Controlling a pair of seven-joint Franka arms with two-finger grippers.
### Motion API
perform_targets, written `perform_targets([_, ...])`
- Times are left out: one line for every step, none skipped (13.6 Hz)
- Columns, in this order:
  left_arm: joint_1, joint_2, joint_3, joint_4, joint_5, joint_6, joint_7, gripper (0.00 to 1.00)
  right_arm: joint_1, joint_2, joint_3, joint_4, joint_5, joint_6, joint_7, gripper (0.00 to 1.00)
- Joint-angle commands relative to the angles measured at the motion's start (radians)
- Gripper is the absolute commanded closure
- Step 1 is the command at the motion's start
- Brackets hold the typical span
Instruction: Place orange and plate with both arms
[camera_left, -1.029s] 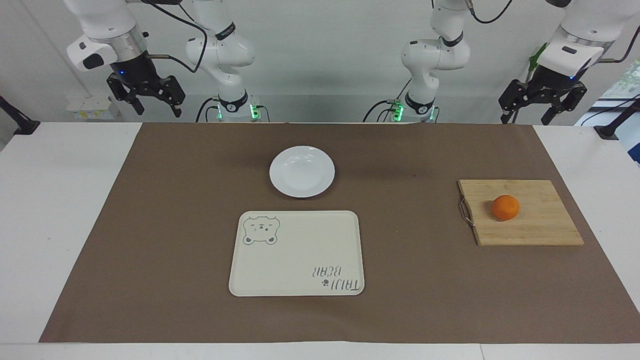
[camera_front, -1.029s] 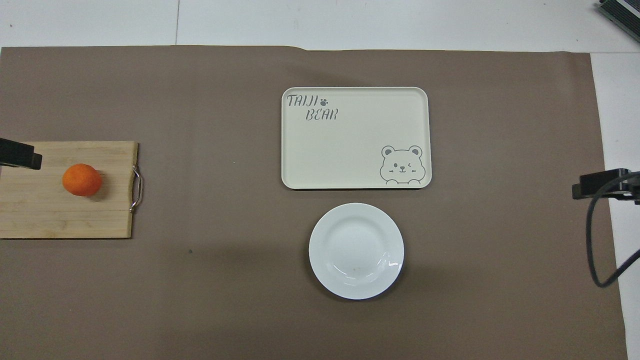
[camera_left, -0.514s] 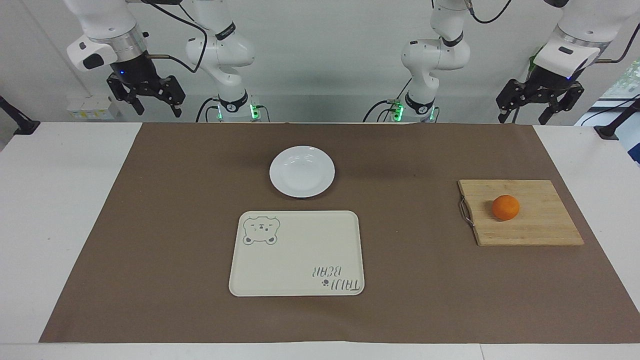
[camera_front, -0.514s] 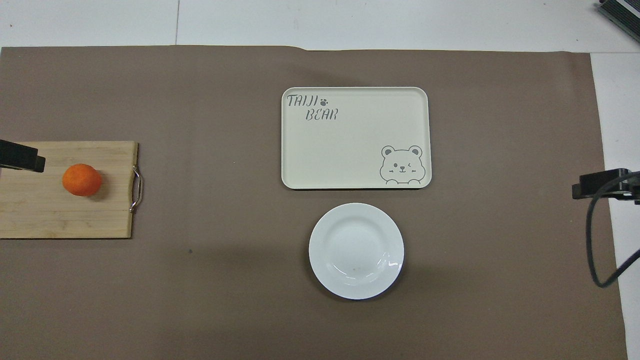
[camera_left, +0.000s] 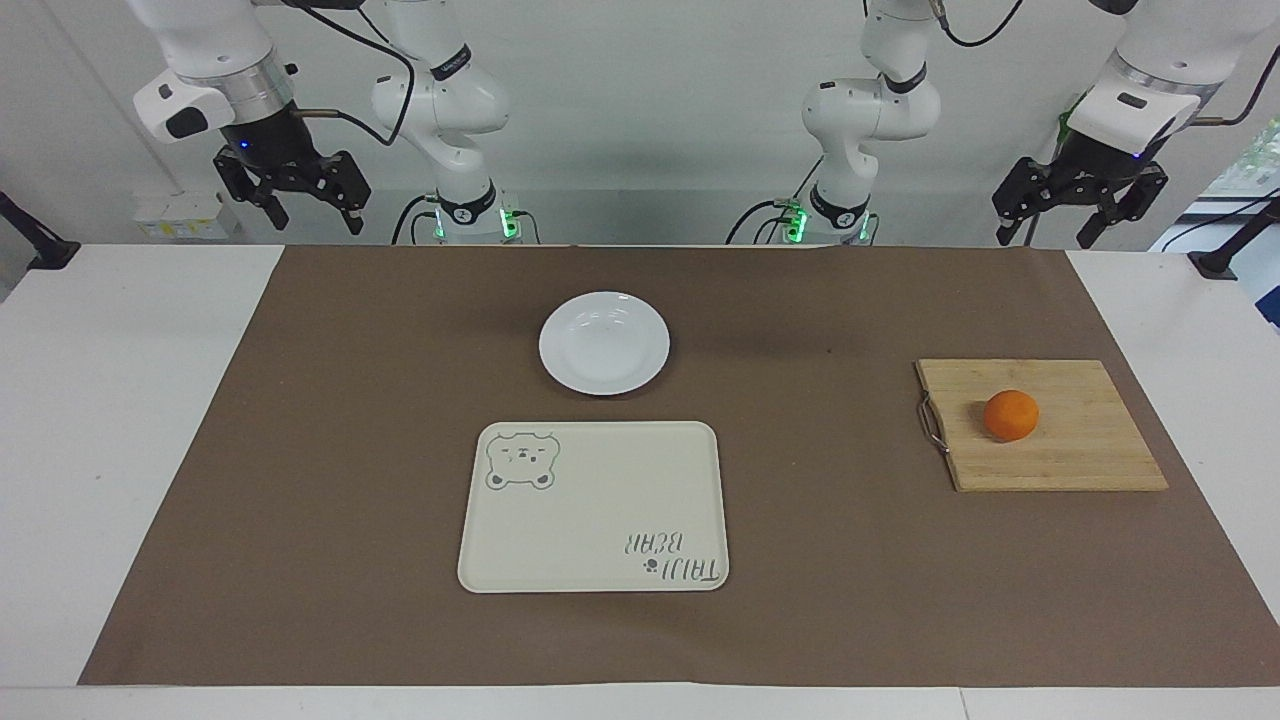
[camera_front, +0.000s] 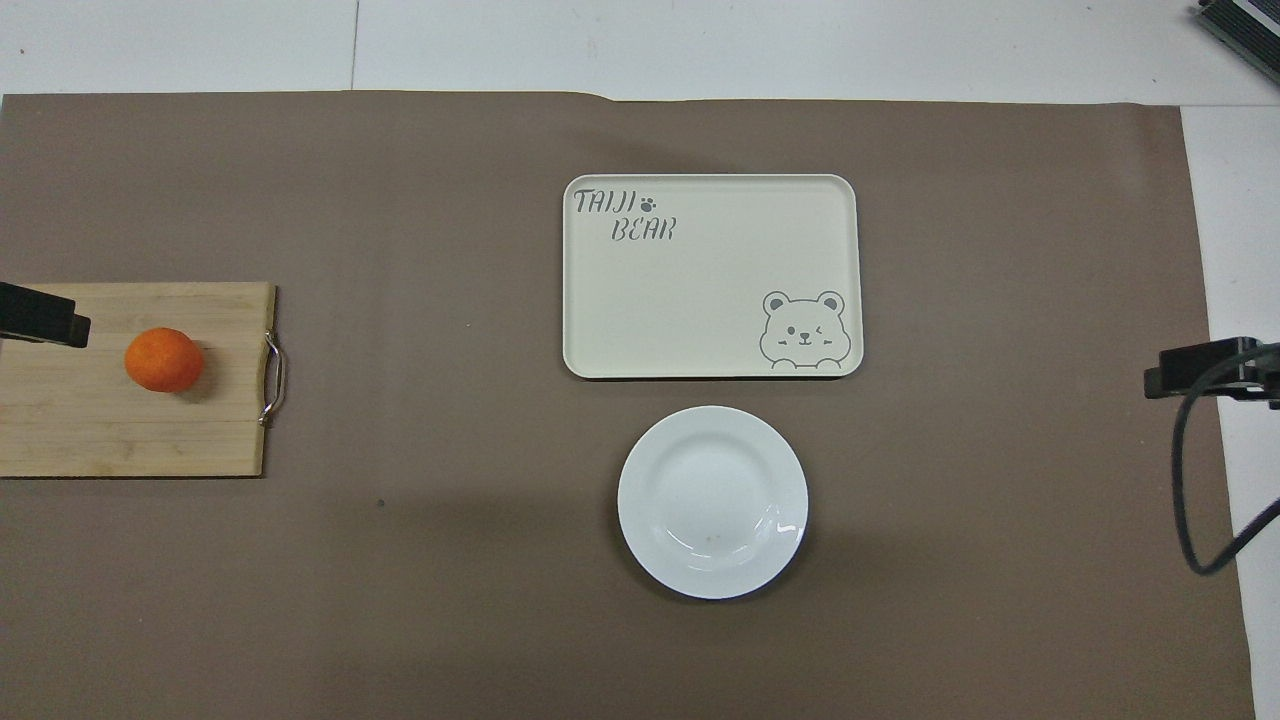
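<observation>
On the board (camera_left: 1040, 425): the orange (camera_left: 1011, 415) is kept, well apart from the tray (camera_left: 592, 508).
Beside the tray: the plate (camera_left: 604, 342) is found, nearer the robots.
Orange: small, round, may roll; to be pinched around its middle.
Plate: hard, slippery, may break; to be held by the rim.
Left gripper (camera_left: 1078, 214): fingers spread, nothing held, up high.
Right gripper (camera_left: 296, 199): fingers spread, nothing held, up high.

orange (camera_left: 1011, 415) 1 | plate (camera_left: 604, 343) 1 | tray (camera_left: 594, 506) 1 | cutting board (camera_left: 1070, 455) 1 | claws 2

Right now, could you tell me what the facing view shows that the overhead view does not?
Only the facing view shows the whole arms: the left gripper and right gripper both hang open, high at the robots' edge of the table. Only the overhead view shows the lettering on the tray upright. Both show the plate bare, nearer the robots than the tray, and the orange on the cutting board toward the left arm's end.
</observation>
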Motion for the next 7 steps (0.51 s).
perform_targets([-0.001,-0.024,0.001,-0.026,-0.008,-0.008,-0.001,0.0,-0.004,-0.019,0.002,-0.019,-0.004,0.002,-0.021,0.0])
perform_targets([0.005,-0.029,0.001,-0.038,-0.008,-0.002,0.004,0.0,-0.004,-0.019,0.001,-0.019,-0.004,0.002,-0.021,0.0])
perform_targets([0.007,-0.037,0.001,-0.049,-0.008,0.003,0.006,0.0,-0.004,-0.018,0.001,-0.019,-0.004,0.002,-0.021,0.0])
perform_targets([0.007,-0.038,0.001,-0.05,-0.008,0.009,0.006,0.0,-0.004,-0.018,0.001,-0.019,-0.004,0.002,-0.021,0.0])
perform_targets([0.007,-0.037,0.001,-0.053,-0.009,0.02,0.006,0.0,-0.004,-0.019,0.001,-0.019,-0.004,0.002,-0.021,0.0])
perform_targets([0.008,-0.037,0.001,-0.058,-0.009,0.037,0.006,0.0,-0.004,-0.018,0.001,-0.019,-0.004,0.002,-0.021,0.0])
perform_targets([0.01,-0.037,0.007,-0.073,-0.009,0.055,0.009,0.0,-0.004,-0.019,0.001,-0.019,-0.004,0.002,-0.021,0.0])
